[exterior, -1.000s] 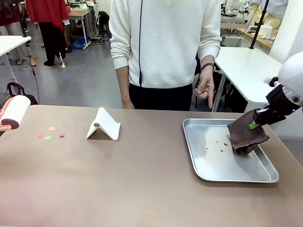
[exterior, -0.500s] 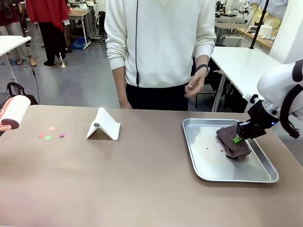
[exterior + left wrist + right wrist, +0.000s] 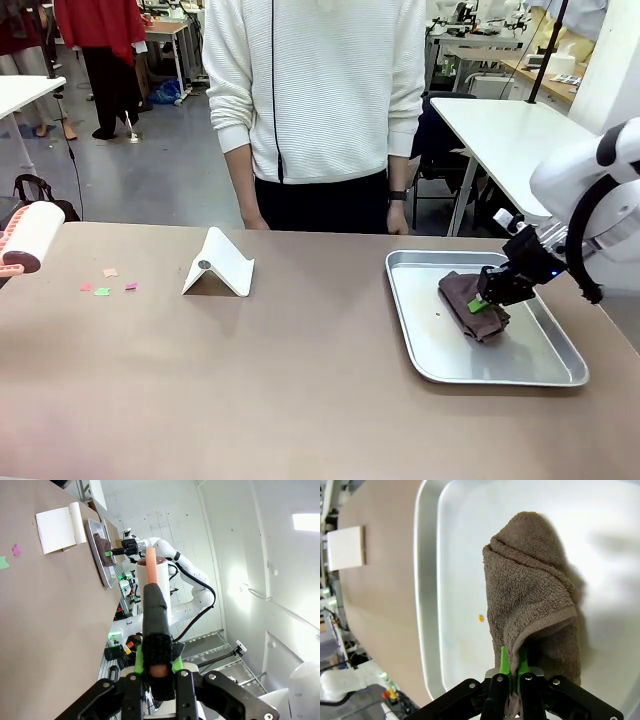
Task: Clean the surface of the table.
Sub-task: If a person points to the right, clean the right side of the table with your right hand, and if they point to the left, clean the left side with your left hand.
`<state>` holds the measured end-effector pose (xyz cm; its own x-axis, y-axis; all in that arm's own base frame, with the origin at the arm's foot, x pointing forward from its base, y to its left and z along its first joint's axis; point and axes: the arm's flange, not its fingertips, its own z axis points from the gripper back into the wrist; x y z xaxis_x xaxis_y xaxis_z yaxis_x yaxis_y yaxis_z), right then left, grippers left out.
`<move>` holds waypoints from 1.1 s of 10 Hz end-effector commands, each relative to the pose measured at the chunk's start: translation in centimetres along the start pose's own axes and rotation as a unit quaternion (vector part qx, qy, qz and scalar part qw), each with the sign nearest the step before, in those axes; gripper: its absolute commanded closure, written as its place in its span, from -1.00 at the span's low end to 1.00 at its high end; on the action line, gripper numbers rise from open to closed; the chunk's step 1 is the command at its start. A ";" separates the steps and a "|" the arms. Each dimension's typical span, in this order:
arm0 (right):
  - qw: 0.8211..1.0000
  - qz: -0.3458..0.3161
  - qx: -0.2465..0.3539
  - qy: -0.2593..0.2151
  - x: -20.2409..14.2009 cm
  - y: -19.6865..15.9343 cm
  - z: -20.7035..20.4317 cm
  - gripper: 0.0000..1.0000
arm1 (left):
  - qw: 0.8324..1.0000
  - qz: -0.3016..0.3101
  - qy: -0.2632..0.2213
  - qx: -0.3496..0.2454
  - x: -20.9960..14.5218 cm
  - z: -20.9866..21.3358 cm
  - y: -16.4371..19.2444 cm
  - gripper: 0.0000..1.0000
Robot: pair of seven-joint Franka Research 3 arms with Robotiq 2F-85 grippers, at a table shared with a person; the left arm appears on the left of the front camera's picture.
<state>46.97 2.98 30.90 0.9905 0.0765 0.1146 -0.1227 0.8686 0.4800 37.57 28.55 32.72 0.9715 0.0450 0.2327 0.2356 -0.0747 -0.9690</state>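
A robotics lab or workshop. A white robot arm (image 3: 585, 185) reaches over a brown worktop (image 3: 300, 390); behind its fingers (image 3: 479, 305) stand white-topped tables (image 3: 510, 135) on a bare grey floor (image 3: 170, 170). Farther back from the fingers are benches crowded with equipment (image 3: 485, 45), and a person (image 3: 315, 100) stands across the worktop.

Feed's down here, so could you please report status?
Left gripper shut on lint roller. Right gripper shut on cloth, inside tray. Table: paper scraps, white stand near them.
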 end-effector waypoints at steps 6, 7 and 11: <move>0.996 0.081 0.029 0.037 0.3 5.9 -4.7 1.00 | 1.000 -0.006 -0.006 -0.004 -0.1 -0.1 -0.6 1.00; 0.996 0.075 0.019 0.033 0.5 5.4 -4.6 1.00 | 1.000 -0.006 -0.006 -0.004 -0.1 -0.1 -0.6 1.00; 1.000 0.022 -0.001 0.002 0.8 1.4 -2.2 1.00 | 1.000 -0.006 -0.006 -0.004 -0.1 -0.1 -0.6 1.00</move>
<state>47.52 6.45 30.00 0.9821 0.1431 0.1222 -0.1854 0.8471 0.4980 37.56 28.56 32.71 0.9715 0.0454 0.2328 0.2356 -0.0745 -0.9690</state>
